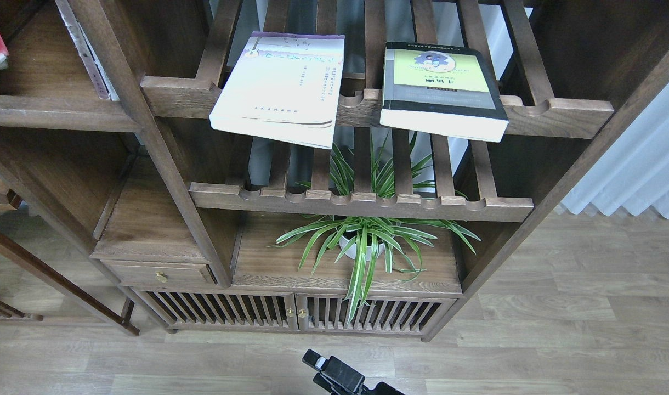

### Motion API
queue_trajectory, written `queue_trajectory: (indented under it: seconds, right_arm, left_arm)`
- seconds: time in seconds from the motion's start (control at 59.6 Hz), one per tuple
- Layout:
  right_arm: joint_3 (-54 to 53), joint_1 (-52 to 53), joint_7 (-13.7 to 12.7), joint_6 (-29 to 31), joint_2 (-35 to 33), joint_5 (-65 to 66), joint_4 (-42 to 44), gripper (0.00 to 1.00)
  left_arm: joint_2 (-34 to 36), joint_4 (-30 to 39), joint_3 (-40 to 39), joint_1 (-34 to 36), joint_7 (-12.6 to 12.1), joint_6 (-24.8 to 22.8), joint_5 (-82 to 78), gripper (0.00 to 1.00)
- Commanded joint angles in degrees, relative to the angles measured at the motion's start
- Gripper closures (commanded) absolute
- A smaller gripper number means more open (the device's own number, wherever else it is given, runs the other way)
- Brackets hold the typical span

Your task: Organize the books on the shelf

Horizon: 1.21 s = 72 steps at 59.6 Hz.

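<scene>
A dark-brown wooden cabinet (334, 181) stands on pale wood-plank flooring (559, 340), with 2 slatted doors (296, 315) at its base and a small drawer (159, 272) at left. A potted spider plant (367, 241) sits inside, and pale curtains (636, 164) hang at right.

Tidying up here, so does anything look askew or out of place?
Yes. The cream-white book and the black-grey book lie flat on the upper slatted rack, both overhanging its front rail; the cream one sits skewed.

Even daylight, sharp, soft shadows
</scene>
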State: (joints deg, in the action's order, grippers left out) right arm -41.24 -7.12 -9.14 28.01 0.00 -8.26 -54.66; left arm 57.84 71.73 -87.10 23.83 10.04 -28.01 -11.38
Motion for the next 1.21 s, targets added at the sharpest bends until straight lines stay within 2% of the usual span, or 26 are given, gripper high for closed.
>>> queue_trajectory:
  seconds: [0.0,0.101,0.252,0.419,0.872,1.191]
  right_arm:
    - [0.11,0.00,0.00,-0.01,0.00,0.00,-0.09,0.01]
    - [0.02,0.00,0.00,-0.01,0.00,0.00,-0.09,0.01]
    - [0.19,0.00,0.00,-0.01,0.00,0.09,-0.09,0.01]
    - [0.11,0.00,0.00,-0.01,0.00,0.00,-0.01,0.01]
    - [0.11,0.00,0.09,-0.01,0.00,0.00,-0.09,0.01]
    - [-0.07,0.00,0.35,-0.01,0.00,-0.09,-0.09,0.01]
  left_arm:
    - [-6.24,-4.40,0.27,6.76,-1.95,0.01,-6.28,0.92]
    - [-12.90,-8.44,0.61,13.24,-3.79,0.01,-11.01,0.92]
    - [-17.40,-8.53,0.88,18.27,-3.71,0.01,-18.41,0.91]
    - [-20.39,-11.35,3.25,23.02,-3.53,0.01,-24.74,0.91]
    - [-23.73,-26.90,17.13,41.12,-3.36,0.01,-26.15,0.91]
    - [-26.81,-31.38,18.55,41.30,-2.21,0.01,-25.36,0.89]
